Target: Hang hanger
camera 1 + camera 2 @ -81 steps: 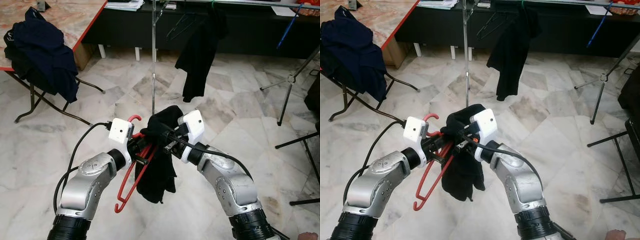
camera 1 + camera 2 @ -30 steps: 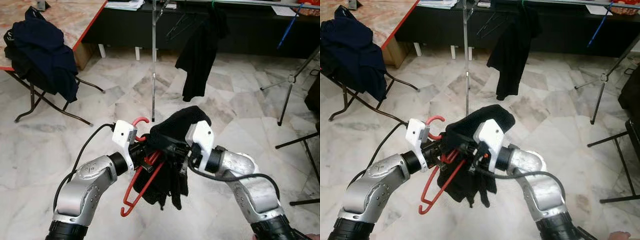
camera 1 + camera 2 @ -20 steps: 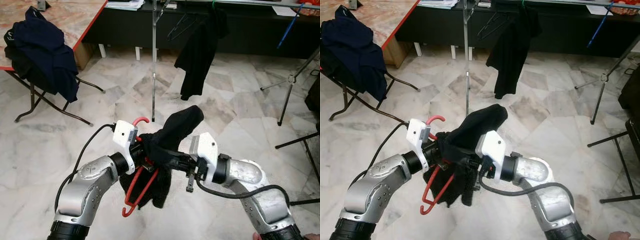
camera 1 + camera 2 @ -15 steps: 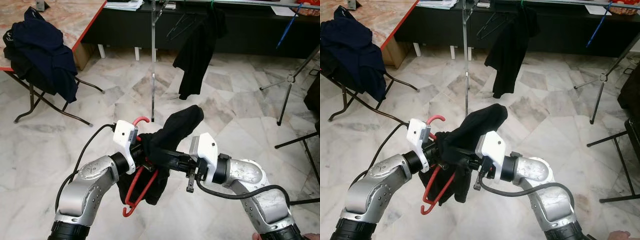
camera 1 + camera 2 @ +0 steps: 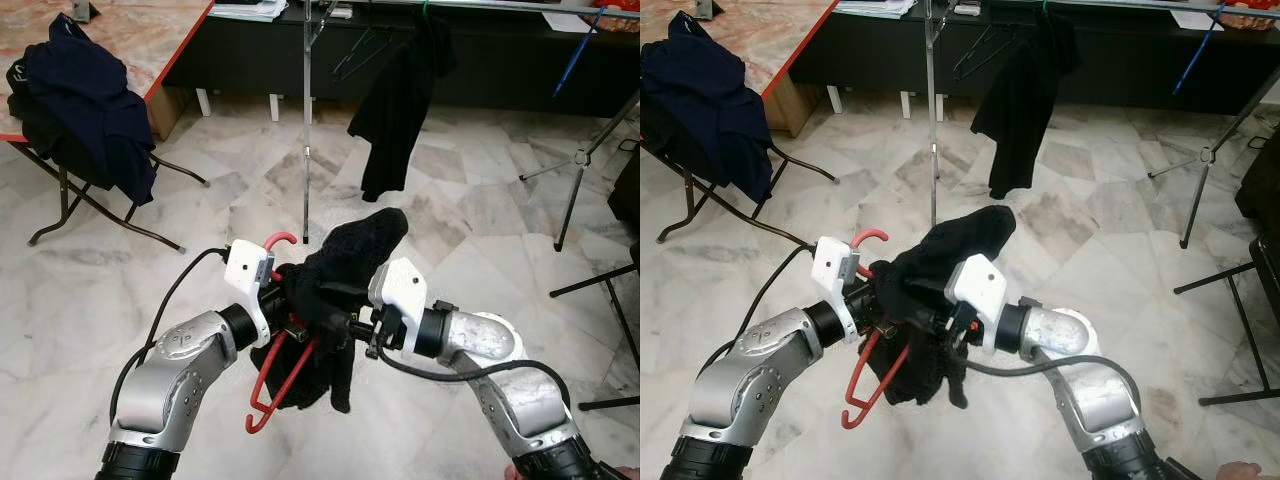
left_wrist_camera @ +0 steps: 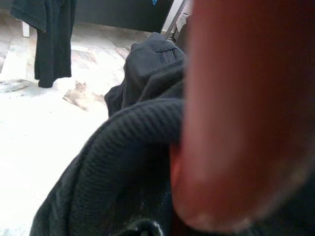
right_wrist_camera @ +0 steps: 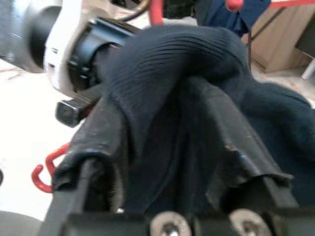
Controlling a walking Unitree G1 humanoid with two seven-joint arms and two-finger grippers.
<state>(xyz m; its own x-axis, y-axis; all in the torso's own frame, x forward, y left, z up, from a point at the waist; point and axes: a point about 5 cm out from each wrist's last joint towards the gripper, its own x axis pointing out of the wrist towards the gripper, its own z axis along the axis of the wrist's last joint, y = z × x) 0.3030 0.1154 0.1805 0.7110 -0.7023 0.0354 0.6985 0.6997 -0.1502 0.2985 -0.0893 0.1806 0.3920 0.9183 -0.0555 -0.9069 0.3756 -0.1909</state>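
From the head cameras I have both arms raised in front of me over the marble floor (image 5: 480, 220). My left gripper (image 5: 283, 302) grips the red hanger (image 5: 283, 380) near its neck, hook up, frame dangling below. Half a second ago the black garment (image 5: 345, 262) slanted up toward my right gripper (image 5: 352, 322) much as it does now; that arm has hardly moved and the cloth bunches over the hanger, so I judge the dressing is nearly done and the clothes rack (image 5: 305, 110) beyond comes next.

My left wrist camera gives blurred red plastic pressed close, with dark knit (image 6: 128, 162) beside it.

My right wrist camera has cloth draped across both fingers (image 7: 246, 162); they seem clamped on a fold, though I can't be sure.
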